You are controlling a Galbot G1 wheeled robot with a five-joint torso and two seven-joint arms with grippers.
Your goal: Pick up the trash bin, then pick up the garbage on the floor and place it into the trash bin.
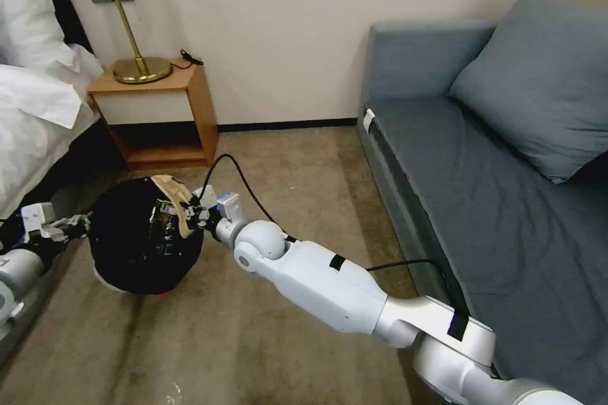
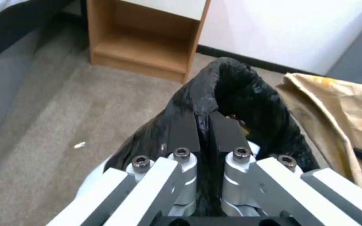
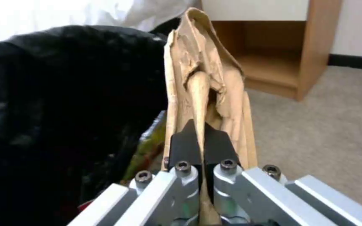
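Right now: you're at the drop, paper over the bin mouth.
Left hand [image 2: 204,131]: clamped on a pinch of the black bag [image 2: 235,94] at the bin's rim, holding the bin [image 1: 142,243] tilted just off the carpet near the nightstand [image 1: 158,117].
Right hand [image 3: 202,147]: pads closed on the crumpled paper [image 3: 202,78], which stands up from the hand at the bin's edge beside the bag.
Do it well: push the paper past the rim and over the dark opening before you let go; as it sits, part of it looks outside the lip. Keep the left hand steady so the mouth doesn't swing away.
Already inside: something green and yellow [image 3: 147,147] shows by the liner, likely a label, but it's too blurred to name.
Hard to make out: the bin's white wall is mostly covered by the bag; the bin's depth and contents are lost in black. A small white scrap of litter shows on the carpet beside the bin.
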